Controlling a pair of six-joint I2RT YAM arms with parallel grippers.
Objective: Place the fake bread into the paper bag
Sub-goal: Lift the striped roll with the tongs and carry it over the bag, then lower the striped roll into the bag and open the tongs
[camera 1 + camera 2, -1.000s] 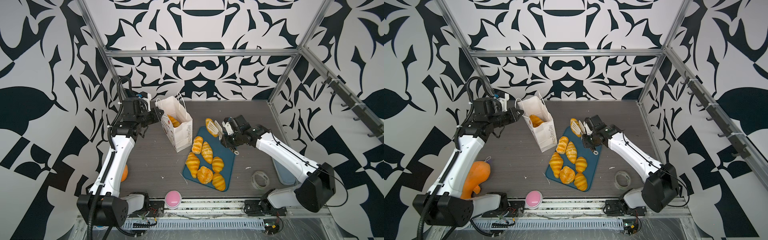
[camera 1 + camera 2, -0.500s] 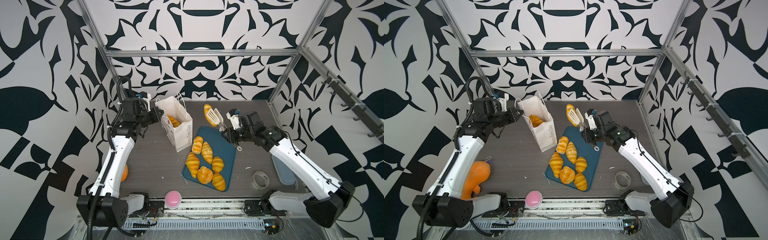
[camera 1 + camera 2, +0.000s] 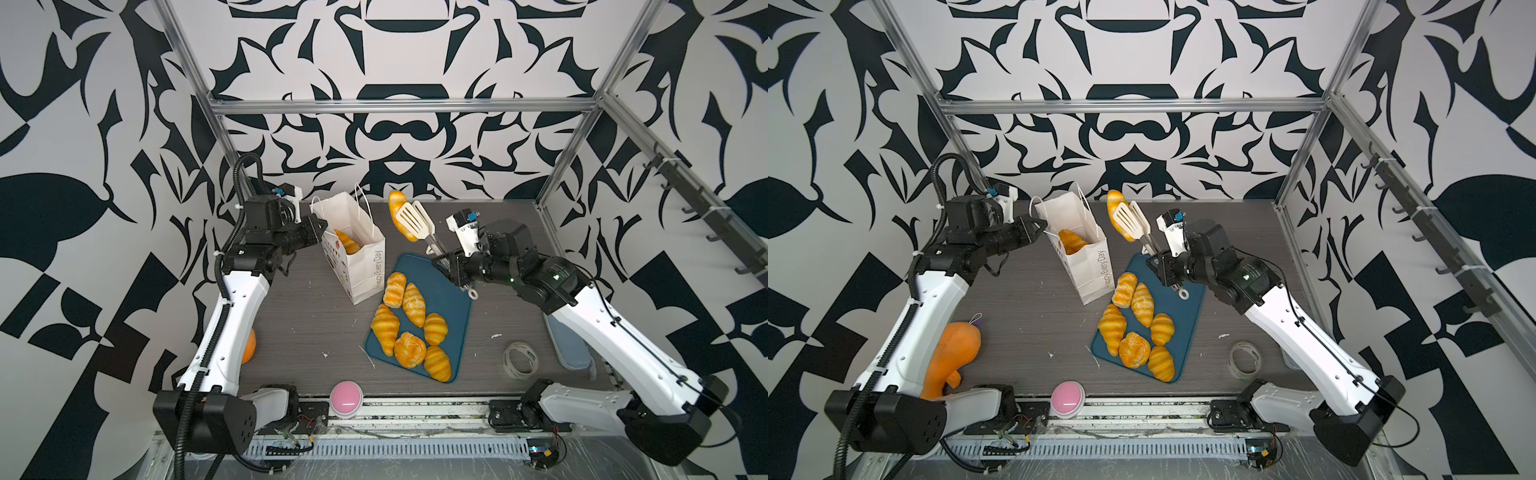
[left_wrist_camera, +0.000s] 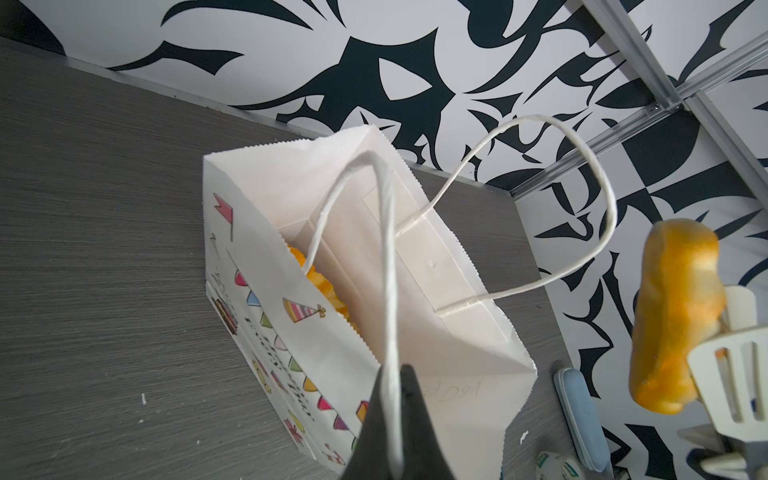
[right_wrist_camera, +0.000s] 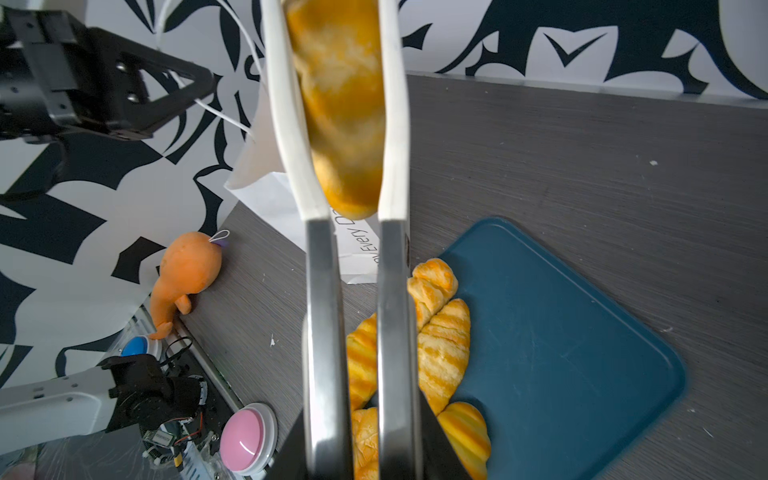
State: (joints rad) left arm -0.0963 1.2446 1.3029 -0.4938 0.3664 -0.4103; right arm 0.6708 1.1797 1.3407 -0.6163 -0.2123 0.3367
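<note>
Clamping steel-armed tongs (image 3: 424, 232) in the narrowed right gripper (image 3: 441, 262), wrist level, squeezing a long glossy loaf (image 3: 397, 205) between white slotted blades ahead of it. Pinching the paper bag's (image 3: 365, 266) twisted cord handle (image 4: 388, 270) in the tightly closed left gripper (image 3: 320, 227), bag just ahead. Lying below the right gripper: striped croissants (image 3: 413, 303) on a smooth blue tray (image 3: 451, 291).

tongs (image 3: 415, 221) raised, loaf (image 3: 396, 202) nearer paper bag (image 3: 362, 259)

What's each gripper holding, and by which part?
Left gripper: the bag, by a cord handle. Right gripper: tongs by the metal arms, a loaf between the blades.
</note>
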